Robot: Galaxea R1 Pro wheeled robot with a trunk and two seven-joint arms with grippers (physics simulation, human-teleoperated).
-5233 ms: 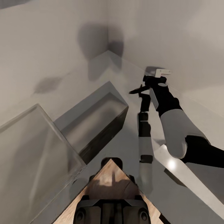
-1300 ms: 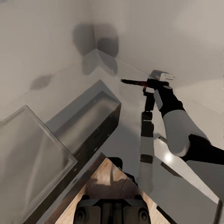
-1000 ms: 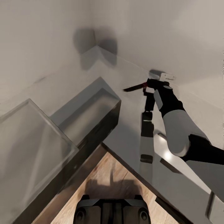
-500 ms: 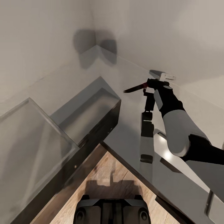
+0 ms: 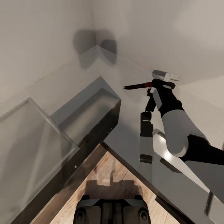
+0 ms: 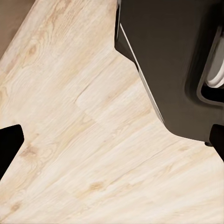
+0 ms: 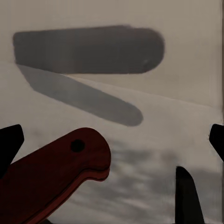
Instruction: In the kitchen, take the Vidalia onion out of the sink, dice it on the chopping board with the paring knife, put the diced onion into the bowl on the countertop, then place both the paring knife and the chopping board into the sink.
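One thing of the task was on show: the knife, held out over the far right of the counter by the right gripper, blade pointing left. Its jaws looked closed on the red handle, though I couldn't see the contact itself. I'd guess it's light, stiff and thin, so it could twist; hold it mid-handle, well off the blade. The left gripper hung wide open over the wood floor, holding nothing.

Head camera looks steeply down over the countertop; left wrist camera faces wooden floor; right wrist camera faces the wall closely.
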